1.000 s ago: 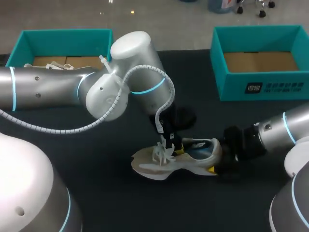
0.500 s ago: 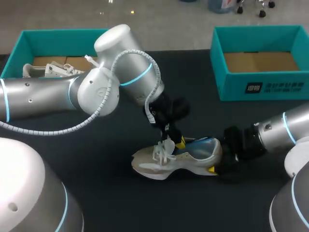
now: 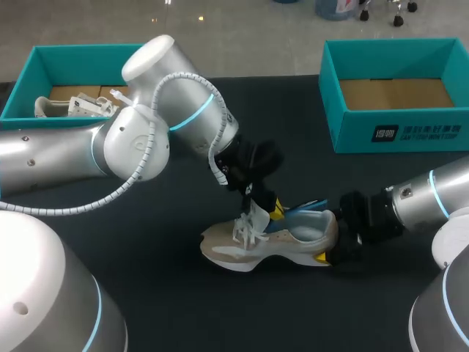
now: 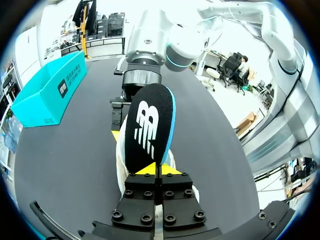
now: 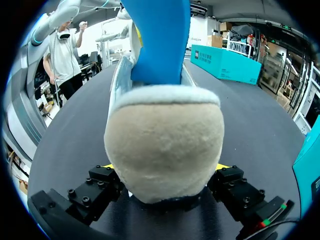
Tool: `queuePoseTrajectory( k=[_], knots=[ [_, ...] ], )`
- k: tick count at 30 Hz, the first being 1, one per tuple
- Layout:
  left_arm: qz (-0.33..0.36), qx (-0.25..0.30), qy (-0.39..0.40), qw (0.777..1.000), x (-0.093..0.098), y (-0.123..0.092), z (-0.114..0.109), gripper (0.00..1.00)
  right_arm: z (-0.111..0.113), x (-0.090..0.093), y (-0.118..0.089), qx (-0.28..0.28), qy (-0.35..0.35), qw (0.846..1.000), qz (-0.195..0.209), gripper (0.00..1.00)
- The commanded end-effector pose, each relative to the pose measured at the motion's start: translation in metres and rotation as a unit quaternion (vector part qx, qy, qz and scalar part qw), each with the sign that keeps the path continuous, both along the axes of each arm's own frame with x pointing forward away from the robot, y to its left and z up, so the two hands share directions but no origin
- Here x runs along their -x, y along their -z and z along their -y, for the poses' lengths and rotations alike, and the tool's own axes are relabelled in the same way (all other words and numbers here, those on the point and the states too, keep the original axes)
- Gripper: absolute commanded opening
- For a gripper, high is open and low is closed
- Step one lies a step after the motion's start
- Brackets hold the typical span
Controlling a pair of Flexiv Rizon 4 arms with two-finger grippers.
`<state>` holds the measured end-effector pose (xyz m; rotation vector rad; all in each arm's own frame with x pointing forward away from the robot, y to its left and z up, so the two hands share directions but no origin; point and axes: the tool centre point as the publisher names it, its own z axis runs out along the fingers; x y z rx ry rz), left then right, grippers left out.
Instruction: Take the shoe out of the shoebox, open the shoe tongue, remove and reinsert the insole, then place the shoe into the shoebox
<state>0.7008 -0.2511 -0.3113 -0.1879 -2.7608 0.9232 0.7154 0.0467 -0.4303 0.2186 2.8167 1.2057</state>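
Head view: two shoeboxes (image 3: 88, 55) (image 3: 352, 136); right jaws pinch one shoe (image 3: 293, 238) (left jaws pinch its insole (image 4: 150, 125)).

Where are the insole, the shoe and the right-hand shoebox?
insole (image 4: 149, 125), left wrist view, on its black top face.
shoe (image 5: 162, 145), right wrist view, on its beige heel.
right-hand shoebox (image 3: 399, 133), head view, on its front wall.

Count-wise it's two teal shoeboxes (image 3: 95, 50) (image 3: 352, 132), one shoe (image 3: 242, 249) out on the table (image 3: 161, 293) plus a second shoe (image 3: 58, 108) boxed, one insole (image 4: 150, 125) and two robot arms (image 3: 51, 147) (image 3: 440, 194).
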Motion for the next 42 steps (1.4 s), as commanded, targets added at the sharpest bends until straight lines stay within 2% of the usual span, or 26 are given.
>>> queuePoseTrajectory(
  k=[1, 7, 12, 13, 14, 18, 23, 27, 33, 42],
  knots=[
    [-0.002, 0.010, 0.007, 1.000, -0.002, 0.000, 0.011, 0.00, -0.001, 0.000, 0.001, 0.000, 0.000, 1.000, 0.000, 0.00],
    [-0.002, 0.022, 0.018, 1.000, -0.001, -0.002, 0.024, 0.00, -0.001, 0.000, 0.001, 0.000, 0.000, 1.000, 0.000, 0.00],
    [0.003, 0.021, 0.018, 1.000, 0.003, 0.005, 0.029, 0.00, -0.001, 0.000, 0.001, 0.000, 0.000, 1.000, 0.000, 0.00],
    [0.004, 0.028, 0.018, 0.999, 0.004, 0.006, 0.028, 0.04, -0.001, 0.000, 0.001, 0.000, 0.000, 1.000, 0.000, 0.00],
    [0.004, 0.030, 0.016, 0.999, 0.004, 0.006, 0.027, 0.14, -0.001, 0.000, 0.001, 0.000, 0.000, 1.000, 0.000, 0.00],
    [0.016, 0.037, 0.001, 0.999, 0.007, 0.001, 0.019, 0.35, -0.001, 0.000, 0.001, 0.000, 0.000, 1.000, 0.000, 0.00],
    [0.058, 0.031, -0.028, 0.997, 0.014, -0.003, 0.014, 0.40, -0.001, 0.000, 0.001, 0.000, 0.000, 1.000, 0.000, 0.00],
    [0.089, 0.024, -0.043, 0.995, 0.017, -0.001, 0.015, 0.47, -0.001, 0.000, 0.001, 0.000, 0.000, 1.000, 0.000, 0.00],
    [0.108, 0.025, -0.043, 0.993, 0.017, -0.002, 0.020, 0.46, -0.001, 0.000, 0.001, 0.000, 0.000, 1.000, 0.000, 0.00],
    [0.173, 0.003, -0.059, 0.983, 0.020, 0.003, 0.033, 0.47, -0.001, 0.000, 0.001, 0.000, 0.000, 1.000, 0.000, 0.00]
  ],
)
